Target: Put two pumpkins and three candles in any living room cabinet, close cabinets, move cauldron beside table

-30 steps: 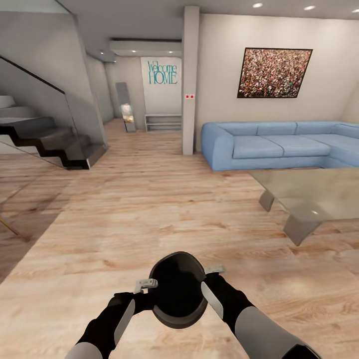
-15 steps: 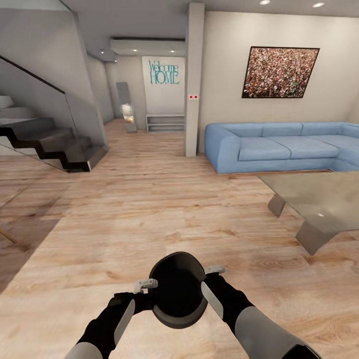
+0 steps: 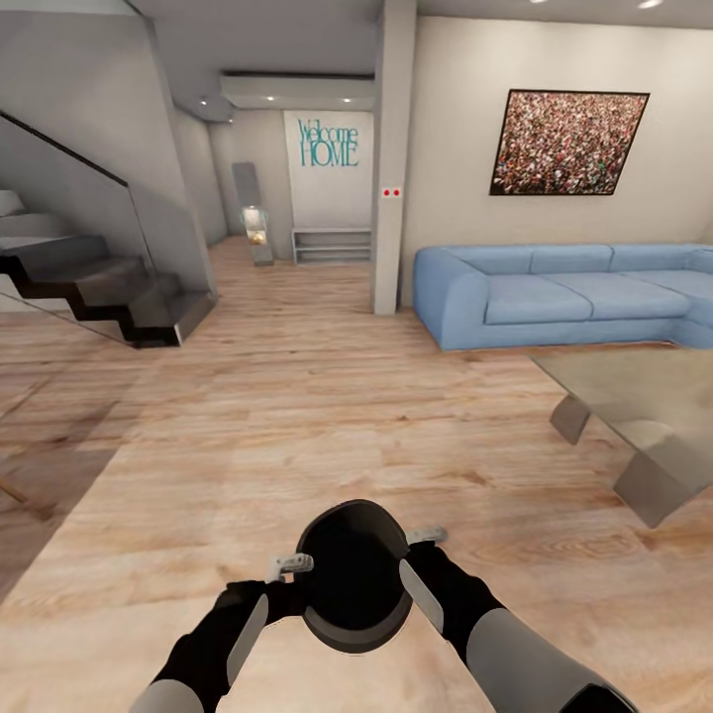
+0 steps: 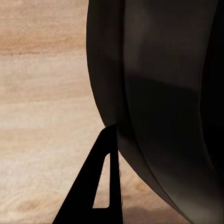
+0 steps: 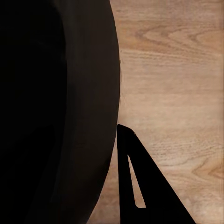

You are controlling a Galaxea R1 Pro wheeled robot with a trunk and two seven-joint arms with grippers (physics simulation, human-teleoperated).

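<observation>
A round black cauldron (image 3: 352,579) hangs low in front of me above the wood floor, held between both arms. My left gripper (image 3: 295,568) is shut on its left rim and my right gripper (image 3: 420,543) on its right rim. In the left wrist view one dark finger (image 4: 100,186) lies against the outside of the cauldron's wall (image 4: 163,102). The right wrist view likewise has a finger (image 5: 135,182) beside the cauldron (image 5: 56,112). The glossy grey table (image 3: 644,396) stands to the right, well apart from the cauldron. The pumpkins, candles and cabinet are out of view.
A blue corner sofa (image 3: 555,292) runs along the right wall behind the table. A white pillar (image 3: 393,158) stands in the middle distance and dark stairs (image 3: 99,282) rise on the left. Open wood floor (image 3: 297,416) stretches ahead toward a hallway.
The whole picture has shifted, so the sofa, pillar and table sit further right in it. The cauldron and both grippers keep the same place in the view.
</observation>
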